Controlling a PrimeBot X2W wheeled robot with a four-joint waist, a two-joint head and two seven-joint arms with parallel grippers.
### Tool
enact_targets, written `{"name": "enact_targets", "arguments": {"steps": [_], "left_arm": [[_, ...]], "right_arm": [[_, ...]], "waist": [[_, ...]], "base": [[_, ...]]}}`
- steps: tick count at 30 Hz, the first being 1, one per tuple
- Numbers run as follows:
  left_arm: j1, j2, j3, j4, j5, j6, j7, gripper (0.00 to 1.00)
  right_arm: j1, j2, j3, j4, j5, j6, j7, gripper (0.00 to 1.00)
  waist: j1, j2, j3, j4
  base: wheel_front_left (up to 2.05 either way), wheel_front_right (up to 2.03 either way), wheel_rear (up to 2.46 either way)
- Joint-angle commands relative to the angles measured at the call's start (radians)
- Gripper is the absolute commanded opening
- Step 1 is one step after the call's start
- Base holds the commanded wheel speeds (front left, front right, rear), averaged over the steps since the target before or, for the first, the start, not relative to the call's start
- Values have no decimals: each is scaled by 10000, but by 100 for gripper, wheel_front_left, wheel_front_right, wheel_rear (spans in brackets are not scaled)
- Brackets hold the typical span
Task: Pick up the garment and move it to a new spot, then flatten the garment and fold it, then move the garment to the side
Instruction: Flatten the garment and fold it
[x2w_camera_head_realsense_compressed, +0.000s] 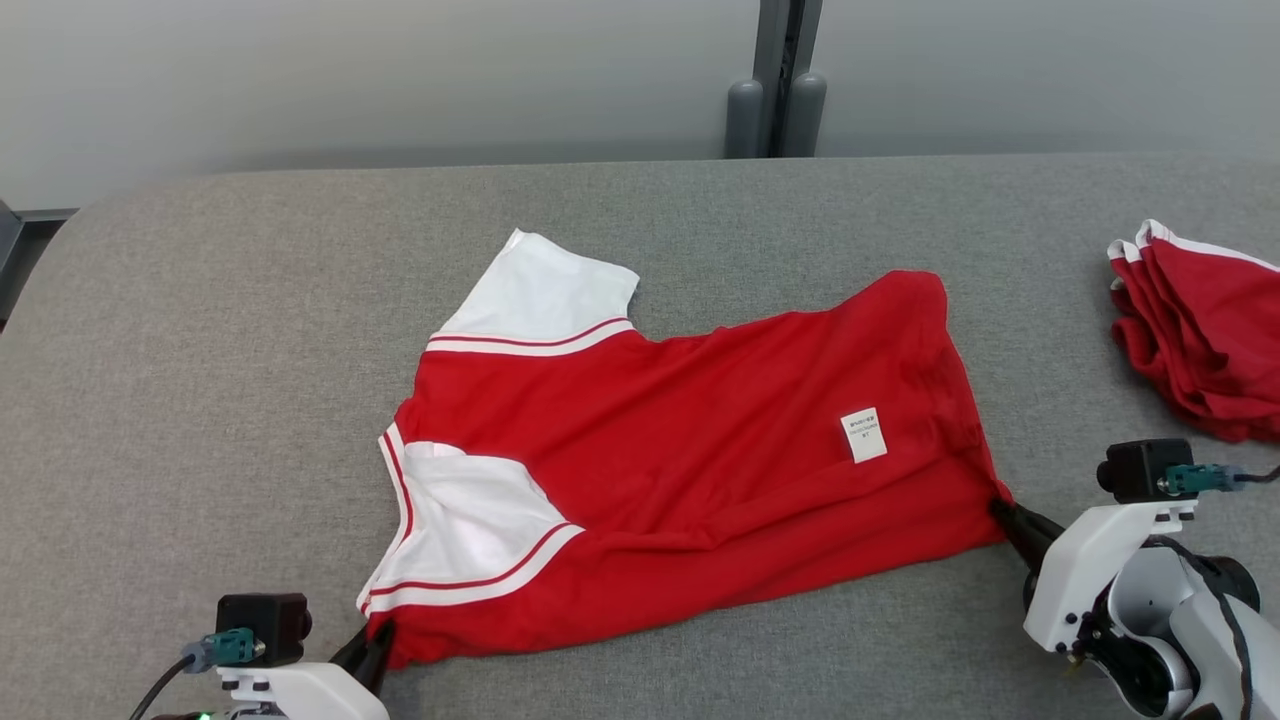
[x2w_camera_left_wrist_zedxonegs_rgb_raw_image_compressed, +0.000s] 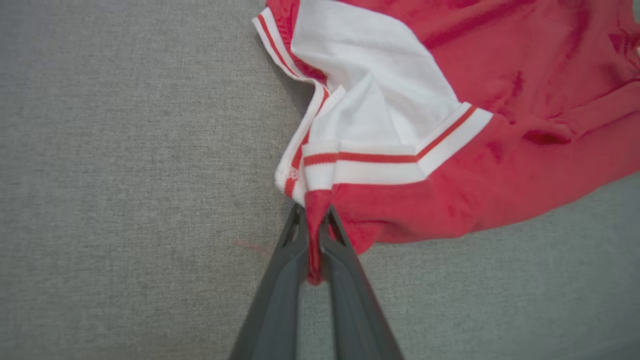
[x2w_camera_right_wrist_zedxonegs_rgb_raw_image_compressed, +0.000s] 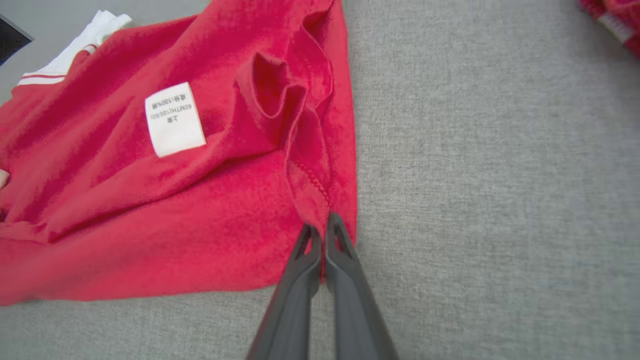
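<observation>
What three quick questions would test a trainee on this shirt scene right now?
1. True or false: the left tool is shut on the garment's edge.
2. The white label lies nearer which? A) left tool B) right tool
3. Fill in: a red pile sits at the table's ___ side, by the robot's own sides.
Key: 1 true; 2 B; 3 right.

White arms (x2w_camera_head_realsense_compressed: 1075, 575), seemingly matte dark fingers (x2w_camera_left_wrist_zedxonegs_rgb_raw_image_compressed: 277, 300)
</observation>
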Motion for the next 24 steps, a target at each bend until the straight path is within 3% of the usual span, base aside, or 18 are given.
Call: {"name": "enact_targets", "arguments": {"steps": [1,14,24], "left_arm": [[5,56,39,27,-11,-18,-53,0],[407,519,164,-397,-171,171,59,0],[1135,970,-63,-823,-628,220,723,0]], "right_arm": [[41,-149,0,-116,165,2,-72,0],[1376,-1258,-377,-2277,812,1,1001,0],[3209,-1115,-1751,-3607,508,1,2599,0]], "waist": [[0,-1,-73,-26],[0,-1,-499,-277],[0,-1,-685,-425]], "base": [[0,0,0],[0,0,0],[0,0,0]]}}
